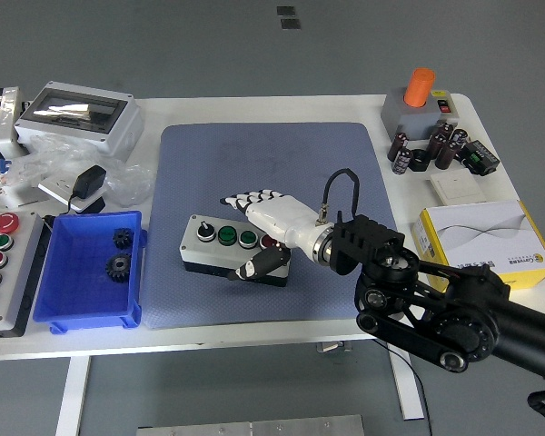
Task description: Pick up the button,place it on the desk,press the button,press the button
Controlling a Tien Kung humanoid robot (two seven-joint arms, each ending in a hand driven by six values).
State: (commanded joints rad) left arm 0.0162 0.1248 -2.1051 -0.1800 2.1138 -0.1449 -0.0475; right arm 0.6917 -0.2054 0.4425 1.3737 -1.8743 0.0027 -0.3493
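On the blue mat (254, 173) in the middle of the worktop (345, 107) sits the button box (220, 247), a grey box with a row of four controls on top: a black-and-white knob at the left end, two green buttons, then a red button (267, 242) at the right end, mostly hidden. Its long axis runs left to right, tilted a little so the right end is slightly nearer the robot. So it looks like it's not picked up yet and we're in the grasping part. The right hand (265, 225) comes in from the right and covers that right end; the white palm sits over the red button, the fingers (241, 196) fan out flat past the far edge of the box, and the thumb (257, 264) hangs down along the near front face. So fingers apart, not clamped on anything, more like opened around the box. Can't tell if the palm is actually touching the red button or just hovering above it. The box to be gripped next lies right between the fingers and thumb, so I'd guess it's a short closing of the hand, not a reach. Left arm isn't in the picture at all. Off to the left there's a blue bin (77, 295) with gears (118, 266), well apart from the box.
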